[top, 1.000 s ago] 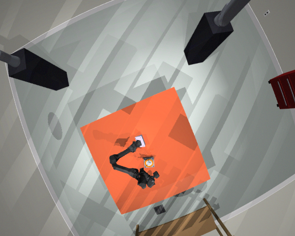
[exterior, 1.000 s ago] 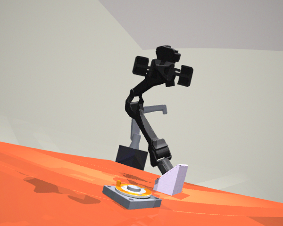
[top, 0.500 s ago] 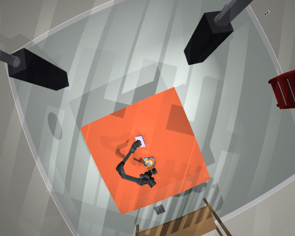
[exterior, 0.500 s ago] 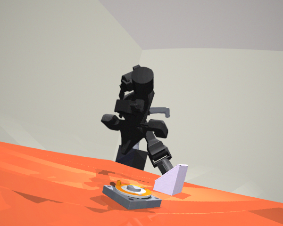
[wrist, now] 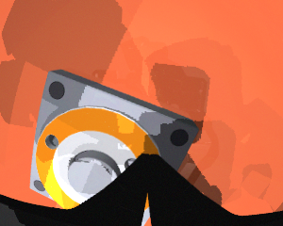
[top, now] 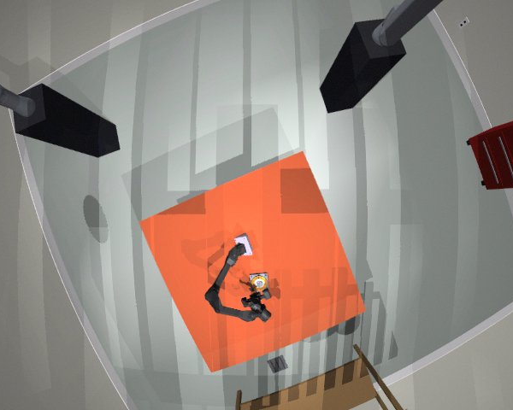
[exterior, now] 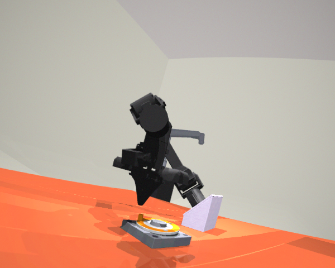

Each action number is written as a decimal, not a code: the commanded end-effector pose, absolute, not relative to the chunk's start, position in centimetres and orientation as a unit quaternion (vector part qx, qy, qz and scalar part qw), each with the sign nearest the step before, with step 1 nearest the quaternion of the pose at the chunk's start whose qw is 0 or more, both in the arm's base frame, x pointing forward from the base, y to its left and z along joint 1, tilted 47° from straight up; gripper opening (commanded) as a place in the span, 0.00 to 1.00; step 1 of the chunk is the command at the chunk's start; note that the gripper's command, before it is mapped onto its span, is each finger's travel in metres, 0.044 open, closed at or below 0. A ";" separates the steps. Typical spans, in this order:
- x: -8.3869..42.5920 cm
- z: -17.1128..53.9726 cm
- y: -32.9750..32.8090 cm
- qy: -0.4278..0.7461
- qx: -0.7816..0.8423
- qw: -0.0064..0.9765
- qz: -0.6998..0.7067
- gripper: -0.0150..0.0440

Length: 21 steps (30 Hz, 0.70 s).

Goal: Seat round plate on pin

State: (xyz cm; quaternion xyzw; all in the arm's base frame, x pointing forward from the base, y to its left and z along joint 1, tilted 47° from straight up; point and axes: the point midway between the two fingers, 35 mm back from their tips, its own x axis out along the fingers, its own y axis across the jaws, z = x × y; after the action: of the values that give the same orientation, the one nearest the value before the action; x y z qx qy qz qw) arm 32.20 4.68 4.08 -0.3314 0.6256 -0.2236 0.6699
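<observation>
The round plate [top: 259, 283] [exterior: 162, 229] [wrist: 99, 120], with an orange ring and white middle, sits around the grey post [exterior: 158, 223] [wrist: 91, 176] on the square grey base [exterior: 167, 242] [wrist: 96, 96]. Its white edge shows above the base in the exterior view; its exact tilt is hard to tell. The orange tab [exterior: 140, 217] stands up at the plate's far left there; the fingers hide it in the wrist view. A small round hole shows in the orange ring at left in the wrist view. I cannot make out the pin. My gripper [exterior: 140, 204] [wrist: 148, 162] is shut and empty, tips pointing down above the tab side, apart from it.
The lilac wedge-shaped mount [top: 244, 243] [exterior: 202, 214] of the arm stands near the base, behind and to its right in the exterior view. The orange mat [top: 291, 247] lies under both. A wooden bench [top: 309, 388] stands beyond the mat's lower edge in the top view.
</observation>
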 end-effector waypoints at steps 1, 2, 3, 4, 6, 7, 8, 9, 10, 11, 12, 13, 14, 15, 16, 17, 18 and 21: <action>32.2 2.4 2.9 0.631 -0.336 0.662 -0.227 0.25; 32.2 2.1 2.6 0.630 -0.337 0.662 -0.227 0.25; 32.3 1.9 2.4 0.630 -0.337 0.661 -0.227 0.25; 32.3 1.9 2.4 0.630 -0.337 0.661 -0.227 0.25; 32.3 1.8 2.4 0.630 -0.337 0.661 -0.227 0.25; 32.3 1.9 2.4 0.630 -0.337 0.661 -0.227 0.25; 32.2 1.9 2.4 0.630 -0.337 0.661 -0.227 0.25; 32.2 1.9 2.3 0.630 -0.337 0.661 -0.227 0.25; 32.1 1.9 2.3 0.630 -0.337 0.661 -0.227 0.25; 32.0 2.0 2.3 0.630 -0.337 0.661 -0.227 0.25; 31.9 2.0 2.2 0.630 -0.337 0.661 -0.227 0.25; 31.8 2.1 2.1 0.630 -0.337 0.661 -0.227 0.25; 31.8 2.2 2.0 0.630 -0.337 0.661 -0.227 0.25; 31.7 2.2 1.9 0.630 -0.337 0.661 -0.227 0.25; 31.6 2.3 1.8 0.630 -0.337 0.661 -0.227 0.25; 31.5 2.4 1.7 0.631 -0.337 0.661 -0.227 0.25; 31.4 2.5 1.6 0.631 -0.337 0.661 -0.227 0.25; 31.1 2.6 1.4 0.631 -0.337 0.661 -0.227 0.25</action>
State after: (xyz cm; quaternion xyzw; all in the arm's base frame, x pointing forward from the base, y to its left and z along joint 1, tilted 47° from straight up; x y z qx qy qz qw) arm 31.44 1.85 2.18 -0.3362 0.6321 -0.2253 0.6608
